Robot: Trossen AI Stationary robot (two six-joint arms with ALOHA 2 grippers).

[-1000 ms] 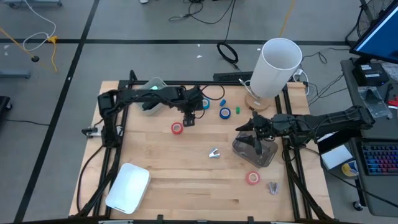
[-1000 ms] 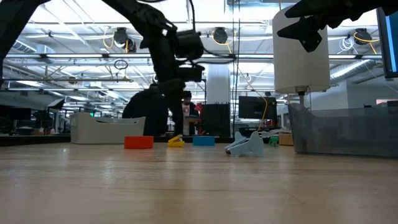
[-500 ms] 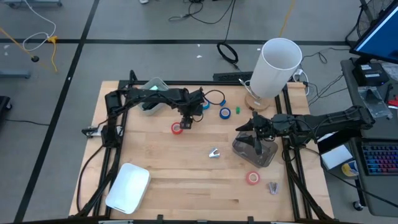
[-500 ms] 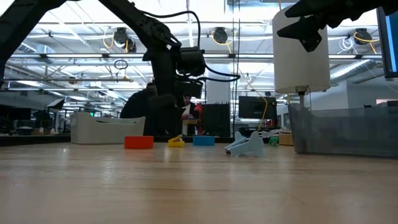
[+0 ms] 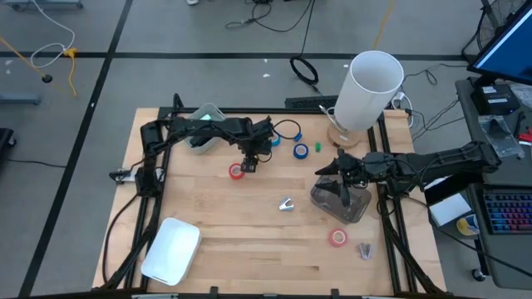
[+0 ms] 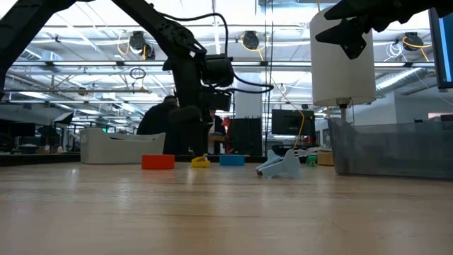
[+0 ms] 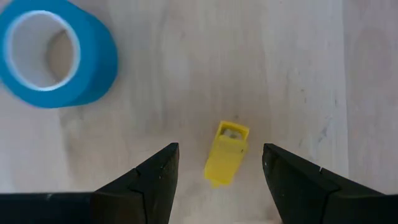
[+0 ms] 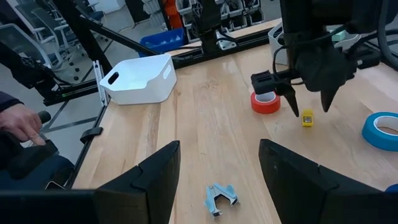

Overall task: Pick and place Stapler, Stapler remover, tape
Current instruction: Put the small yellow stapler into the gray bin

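left pincer [image 7: 219, 163] hovering low over the table [image 5: 216, 241], fingers spread wide, straddling a small yellow piece [image 7: 225, 153], probably the little stapler. best to sink straight down until the fingertips [image 7: 163, 163] nearly brush the wood, then to close evenly on the two long flanks; piece lying slightly askew between the fingers, so a slight wrist turn first likely to prevent a push sideways. worth lifting straight up before any swing.

blue tape roll [image 7: 57, 55] lying flat just beyond the pincer, off to one side, near but apart from the yellow piece. red tape roll [image 5: 237, 171] just beside the pincer on the high view, close enough to be knocked by a finger on a careless descent. second blue roll [image 5: 300, 150] and a tiny green bit [image 5: 317, 149] farther out toward the right arm. pale staple remover [image 5: 286, 204] well apart, mid-table, with open wood all round it. another red roll [image 5: 337, 237] near the front edge.

right pincer [image 5: 341, 184] waiting, spread wide, above a clear bin [image 5: 341, 204], likely the drop place. white tray [image 5: 172, 249] at the front corner, well clear of any path. tall white cylinder [image 5: 368, 91] standing behind the right arm, an obstacle for high swings.
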